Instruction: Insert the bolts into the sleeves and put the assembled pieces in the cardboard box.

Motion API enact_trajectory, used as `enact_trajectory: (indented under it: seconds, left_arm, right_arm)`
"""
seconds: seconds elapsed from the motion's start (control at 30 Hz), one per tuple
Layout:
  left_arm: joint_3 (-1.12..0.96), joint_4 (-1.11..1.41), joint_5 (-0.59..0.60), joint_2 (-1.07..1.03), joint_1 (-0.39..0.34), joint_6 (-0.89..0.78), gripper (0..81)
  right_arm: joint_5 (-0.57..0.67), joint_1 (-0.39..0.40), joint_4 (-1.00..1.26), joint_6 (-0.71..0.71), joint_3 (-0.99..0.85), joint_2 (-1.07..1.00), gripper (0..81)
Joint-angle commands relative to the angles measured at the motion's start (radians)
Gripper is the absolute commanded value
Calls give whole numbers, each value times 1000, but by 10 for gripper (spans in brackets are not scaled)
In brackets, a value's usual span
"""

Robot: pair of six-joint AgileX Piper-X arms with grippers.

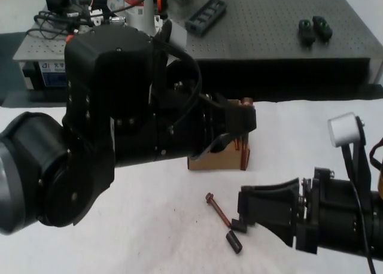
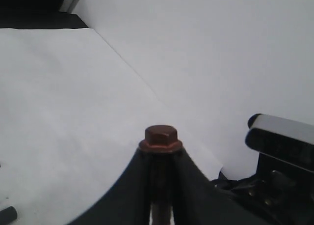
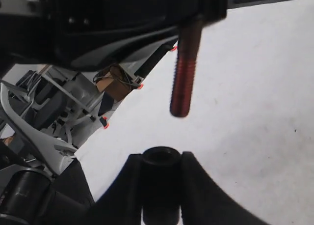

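My left gripper [image 1: 243, 110] is shut on a copper bolt [image 1: 243, 143] that hangs upright, head up, in front of the cardboard box [image 1: 210, 161]. The left wrist view shows the bolt's hex head [image 2: 160, 138] sitting on top of the left gripper [image 2: 160, 155]. My right gripper [image 1: 240, 224] is low at the front right, shut on a black sleeve [image 3: 161, 172] with its open end facing the bolt's threaded tip [image 3: 182, 82], a short gap apart. A loose bolt [image 1: 216, 209] and a loose black sleeve [image 1: 233, 241] lie on the white cloth close to the right gripper.
A perforated metal bench [image 1: 269, 23] stands at the back, carrying a black tray [image 1: 205, 15] and two black-and-green parts [image 1: 314, 30]. Cables and equipment crowd the back left [image 1: 78, 11]. The left arm's bulky body [image 1: 108, 124] fills the left side.
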State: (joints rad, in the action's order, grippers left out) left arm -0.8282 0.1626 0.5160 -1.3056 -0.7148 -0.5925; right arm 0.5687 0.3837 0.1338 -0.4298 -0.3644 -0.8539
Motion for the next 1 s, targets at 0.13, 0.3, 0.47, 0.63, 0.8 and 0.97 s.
enact_trajectory:
  seconds: [0.13,0.3,0.47,0.63,0.8,0.97]
  left_arm:
    - [-7,32,21,7,2,-22,6]
    - [-7,32,25,7,2,-22,6]
    - [-7,32,62,7,2,-22,6]
    - [-7,32,73,7,2,-13,6]
    - [-7,32,73,7,2,-6,6]
    - [-7,34,73,7,2,4,6]
  right_arm:
    - [-19,3,68,-5,-7,-19,25]
    - [-31,3,110,-5,-11,-22,25]
    - [-123,3,121,-29,-11,-22,25]
    - [-147,3,120,-30,-11,-22,25]
    - [-91,3,163,-30,-11,-22,25]
    - [-80,3,211,-50,-11,-22,25]
